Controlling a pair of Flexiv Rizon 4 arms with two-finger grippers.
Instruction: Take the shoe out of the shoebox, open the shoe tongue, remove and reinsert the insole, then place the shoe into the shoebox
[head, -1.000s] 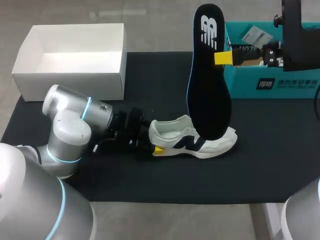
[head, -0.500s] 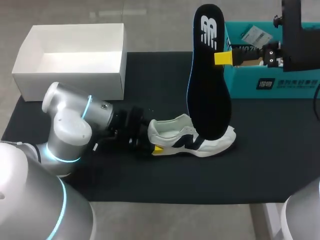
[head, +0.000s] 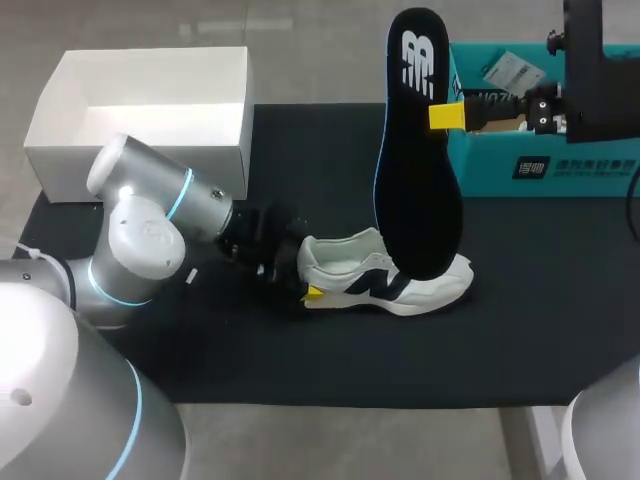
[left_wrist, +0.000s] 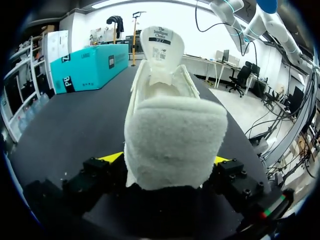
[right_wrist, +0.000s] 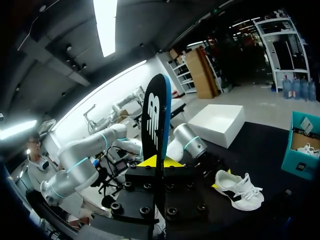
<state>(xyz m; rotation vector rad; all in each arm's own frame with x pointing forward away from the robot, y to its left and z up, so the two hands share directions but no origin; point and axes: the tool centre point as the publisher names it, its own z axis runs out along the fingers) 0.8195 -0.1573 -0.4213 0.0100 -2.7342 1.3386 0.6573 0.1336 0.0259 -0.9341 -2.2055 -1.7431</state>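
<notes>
Our left claw (left_wrist: 167, 159) clamps the padded heel of the white-and-navy sneaker (head: 385, 280), seemingly light and soft, on the black counter (head: 300, 370); our right claw (head: 445, 115) pinches the bendy-looking black foam insole (head: 415, 190) above it.

White shoe (head: 385, 282) with dark side mark; black insole (head: 415, 190), white logo, blue rim; teal shoebox (head: 560, 160); white box (head: 140, 140); black table mat (head: 300, 350)
</notes>
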